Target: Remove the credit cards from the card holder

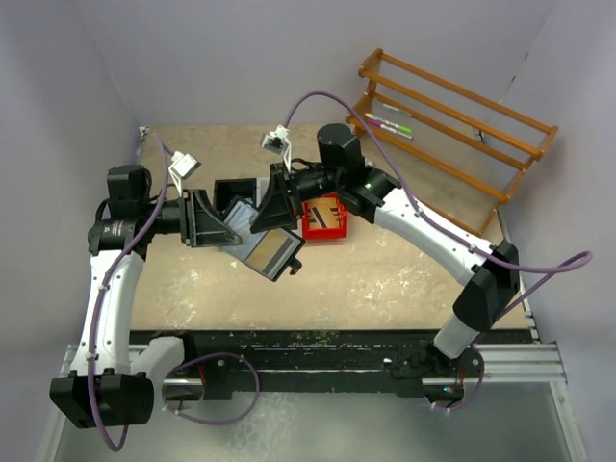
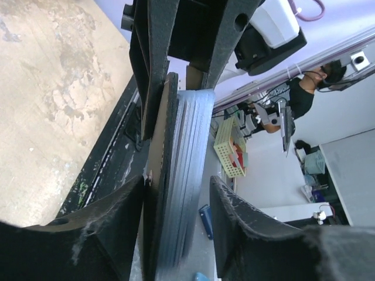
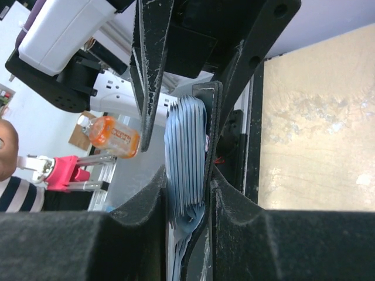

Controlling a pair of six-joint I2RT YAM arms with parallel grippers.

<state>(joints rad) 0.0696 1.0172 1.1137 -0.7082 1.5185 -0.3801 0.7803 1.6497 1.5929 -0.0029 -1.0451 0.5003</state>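
- Grey-blue plastic is what your right gripper (image 3: 188, 178) has. Its jaws stand narrow, pinched on the stack of credit cards (image 3: 184, 140), which is held on edge in the air just beside the red tray (image 1: 324, 219), on the left arm's side of it.
- The card holder (image 2: 157, 140) lies flat against that stack, equally near the red tray, with its black flap running along one face of the cards.
- Your left gripper (image 2: 177, 182) straddles holder and cards together, jaws half wide. One finger touches the holder's outer face; the other stands apart from the cards with a clear gap.
- In the right wrist view I cannot tell whether the right pad also catches the holder's flap, though it looks likely.
- To do this step well, I judge the two grips must be separated: the left on the holder alone, the right on cards alone, past the flap's edge.
- Draw the stack out straight along its own plane, away from the holder, without twisting.
- The cards' near ends already splay a little at the right fingers, so a loose pinch risks fanning or dropping them beside the red tray.
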